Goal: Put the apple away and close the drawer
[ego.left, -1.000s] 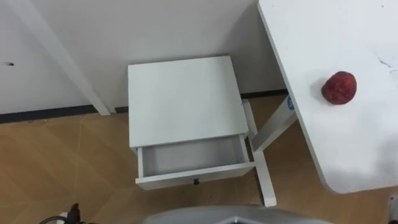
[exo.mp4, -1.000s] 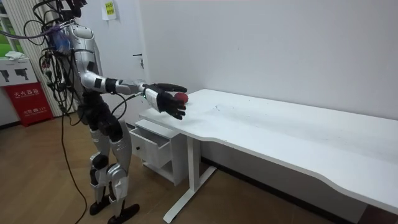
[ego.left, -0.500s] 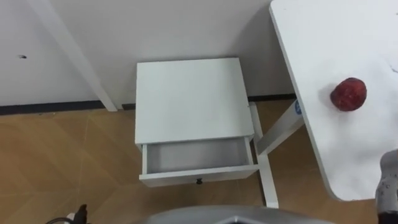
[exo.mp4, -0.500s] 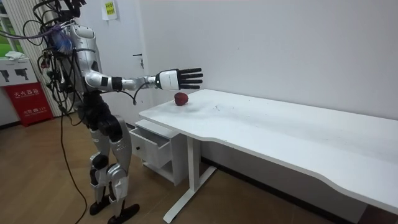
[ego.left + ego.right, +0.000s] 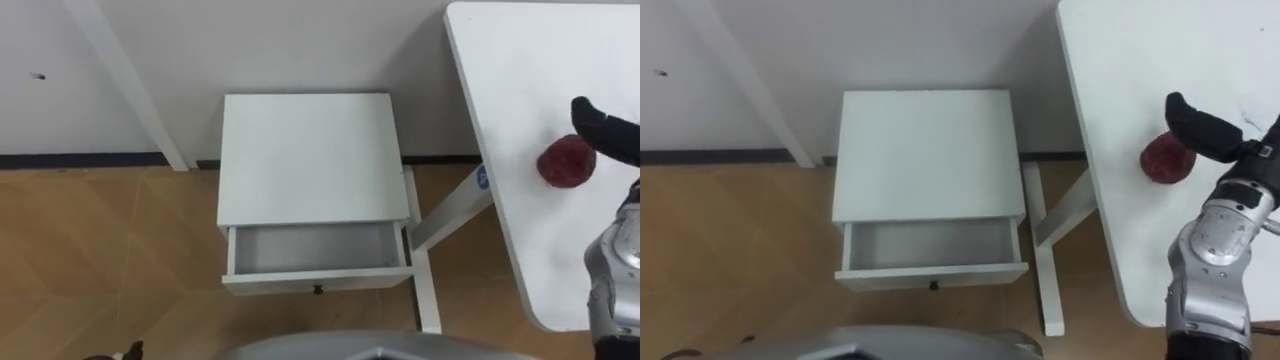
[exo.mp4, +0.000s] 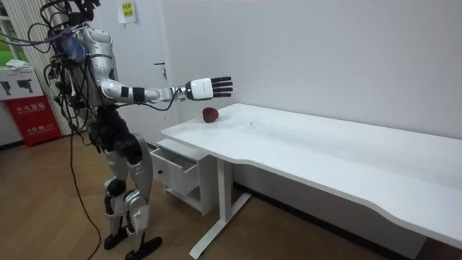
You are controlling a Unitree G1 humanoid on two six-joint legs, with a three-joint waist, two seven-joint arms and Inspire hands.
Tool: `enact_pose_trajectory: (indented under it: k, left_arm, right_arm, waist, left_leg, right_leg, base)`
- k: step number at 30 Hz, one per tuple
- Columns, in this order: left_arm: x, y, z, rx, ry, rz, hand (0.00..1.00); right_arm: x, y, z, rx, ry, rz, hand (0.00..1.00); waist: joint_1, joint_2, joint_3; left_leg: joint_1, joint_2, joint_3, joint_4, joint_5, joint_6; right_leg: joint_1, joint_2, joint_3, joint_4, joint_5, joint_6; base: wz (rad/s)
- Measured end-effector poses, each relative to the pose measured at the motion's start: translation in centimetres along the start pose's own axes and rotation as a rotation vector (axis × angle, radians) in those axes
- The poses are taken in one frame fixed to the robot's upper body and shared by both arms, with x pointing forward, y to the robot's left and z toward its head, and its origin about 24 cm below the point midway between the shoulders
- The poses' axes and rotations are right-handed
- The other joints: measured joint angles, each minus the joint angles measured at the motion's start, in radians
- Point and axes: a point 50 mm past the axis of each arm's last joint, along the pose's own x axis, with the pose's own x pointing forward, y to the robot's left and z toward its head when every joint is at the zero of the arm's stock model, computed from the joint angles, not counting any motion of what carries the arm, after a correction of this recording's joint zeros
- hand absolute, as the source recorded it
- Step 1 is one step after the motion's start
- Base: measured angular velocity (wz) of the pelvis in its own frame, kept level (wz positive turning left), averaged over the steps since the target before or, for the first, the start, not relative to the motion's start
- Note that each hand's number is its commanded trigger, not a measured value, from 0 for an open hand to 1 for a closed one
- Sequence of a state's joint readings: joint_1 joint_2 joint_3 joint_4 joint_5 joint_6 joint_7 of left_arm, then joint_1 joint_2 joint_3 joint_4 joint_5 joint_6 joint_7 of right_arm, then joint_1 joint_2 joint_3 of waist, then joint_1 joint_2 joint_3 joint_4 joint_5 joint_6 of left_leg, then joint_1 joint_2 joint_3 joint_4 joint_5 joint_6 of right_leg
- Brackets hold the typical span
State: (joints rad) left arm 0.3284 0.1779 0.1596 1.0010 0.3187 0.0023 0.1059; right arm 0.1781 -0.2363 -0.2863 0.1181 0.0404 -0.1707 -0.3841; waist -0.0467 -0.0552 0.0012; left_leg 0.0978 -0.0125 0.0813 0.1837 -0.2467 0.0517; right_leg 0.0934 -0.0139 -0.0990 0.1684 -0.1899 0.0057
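On the table: apple near left edge.
Right robot hand: room view shows fingers straight, spread, raised over apple.
Drawer: eye views look into it, pulled open.

A white counter stands on a white leg over the wood floor. A dark baseboard lines the white wall. A red box sits at the room view's left.

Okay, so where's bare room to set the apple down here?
The open drawer is bare wall to wall, as is the cabinet top behind it. The table is free near its edge; it is crowded only at the apple, where the right hand hovers.
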Motion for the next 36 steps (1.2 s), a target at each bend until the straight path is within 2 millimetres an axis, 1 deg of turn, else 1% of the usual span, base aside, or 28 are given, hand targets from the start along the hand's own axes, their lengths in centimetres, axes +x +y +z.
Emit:
enact_pose_trajectory:
  k: [5, 9, 13, 20, 22, 25, 31, 36]
  left_arm:
    - [0.0, 0.1, 0.1, 0.0, -0.004, 0.004, 0.0]
    - [0.0, 0.1, 0.2, -0.001, -0.012, 0.004, 0.0]
    - [0.0, 0.2, 0.1, -0.001, -0.011, 0.02, 0.0]
    - [0.0, 0.2, 0.1, -0.001, -0.011, 0.023, 0.0]
    - [0.0, 0.2, 0.1, -0.001, -0.009, 0.024, 0.0]
    - [0.0, 0.1, -0.1, 0.0, 0.0, 0.026, 0.0]
    - [0.0, 0.0, -0.6, 0.002, 0.023, 0.031, 0.0]
    - [0.0, -0.1, -0.8, 0.001, 0.027, 0.026, 0.0]
  right_arm:
    - [-0.1, 0.4, -0.1, -0.01, -0.001, 0.05, 0.0]
    - [-0.4, 0.9, -0.8, -0.027, 0.03, 0.102, 0.0]
    - [-0.8, 0.9, -1.9, -0.045, 0.073, 0.137, 0.0]
    - [-1.6, 0.4, -2.9, -0.067, 0.112, 0.149, 0.0]
    - [-1.8, 0.3, -3.6, -0.08, 0.143, 0.15, 0.0]
    - [-2.2, 0.2, -4.2, -0.091, 0.168, 0.156, 0.0]
    - [-2.5, 0.8, -4.5, -0.096, 0.181, 0.184, 0.0]
    - [-2.6, 0.7, -4.6, -0.097, 0.184, 0.183, 0.0]
  waist:
    - [-0.002, 0.002, 0.0002]
    - [-0.004, 0.003, -0.0006]
    - [-0.003, 0.003, -0.0009]
    - [-0.001, 0.008, -0.0016]
    - [0.0, 0.008, -0.0021]
    - [0.0, 0.009, -0.0026]
    - [-0.002, 0.011, -0.0026]
    - [-0.001, 0.01, -0.0021]
  left_leg:
    - [0.001, 0.0, -0.001, 0.004, 0.0, 0.0]
    - [0.002, 0.0, -0.002, 0.006, 0.0, 0.0]
    - [0.001, 0.0, -0.002, 0.01, 0.0, 0.0]
    - [0.0, 0.001, -0.002, 0.011, 0.0, 0.0]
    - [0.0, 0.001, -0.002, 0.011, 0.0, 0.0]
    - [0.0, 0.0, -0.002, 0.011, 0.0, 0.0]
    - [0.0, 0.001, -0.002, 0.012, 0.0, 0.0]
    - [0.0, 0.001, -0.003, 0.011, 0.0, 0.0]
  right_leg:
    - [0.005, -0.001, -0.006, -0.001, 0.0, 0.0]
    - [0.01, -0.002, -0.011, -0.001, 0.0, 0.0]
    - [0.012, -0.002, -0.014, -0.001, 0.001, -0.001]
    - [0.012, -0.001, -0.014, 0.0, 0.001, -0.002]
    - [0.012, -0.002, -0.014, 0.0, 0.001, -0.002]
    - [0.012, -0.002, -0.013, 0.0, 0.001, -0.002]
    - [0.012, -0.002, -0.013, 0.0, 0.001, -0.002]
    - [0.012, -0.002, -0.014, 0.0, 0.001, -0.002]
  base:
    - [0.01]
    - [0.03]
    - [0.0]
    - [0.0]
    - [0.0]
    - [0.0]
    - [0.0]
    - [0.0]
